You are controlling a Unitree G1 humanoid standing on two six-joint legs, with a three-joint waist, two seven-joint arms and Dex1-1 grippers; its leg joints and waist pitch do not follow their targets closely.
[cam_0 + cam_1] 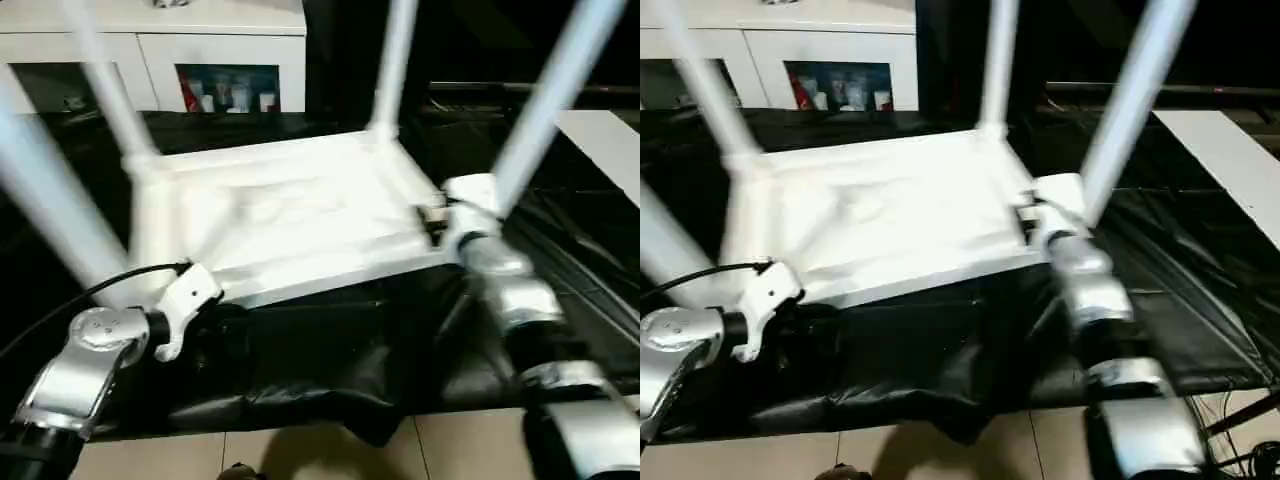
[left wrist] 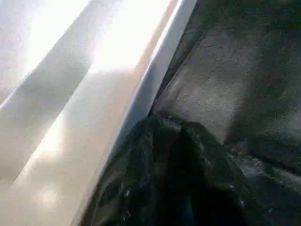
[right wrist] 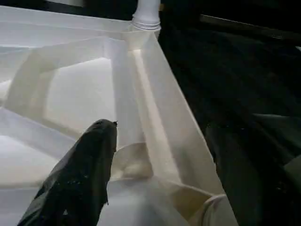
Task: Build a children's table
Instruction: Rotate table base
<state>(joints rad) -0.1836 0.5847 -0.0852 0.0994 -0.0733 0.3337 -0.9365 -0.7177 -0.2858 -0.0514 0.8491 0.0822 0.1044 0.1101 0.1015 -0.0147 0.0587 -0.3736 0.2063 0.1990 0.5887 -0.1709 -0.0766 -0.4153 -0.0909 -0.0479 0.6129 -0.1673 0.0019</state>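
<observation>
Gripping the side wall of the tabletop, my right gripper has one black finger inside the ribbed tray and the other outside the wall, near the corner where a leg stands. I cannot see the finger pads meet the plastic, so I cannot tell for sure how tight they press. My left gripper sits low at the near long edge, close to the left corner. Its fingers are hidden, so I cannot tell if they are spread or pressed together.

The tabletop lies upside down on the black sheet of the work table. All four legs seem to be in their sockets: far left leg, far right leg, near right leg and near left leg.

I think the step now is to lift and turn the table over. To do it well, I should hold both sides evenly, lift slowly, and keep the long legs from hitting the white cabinet behind.
</observation>
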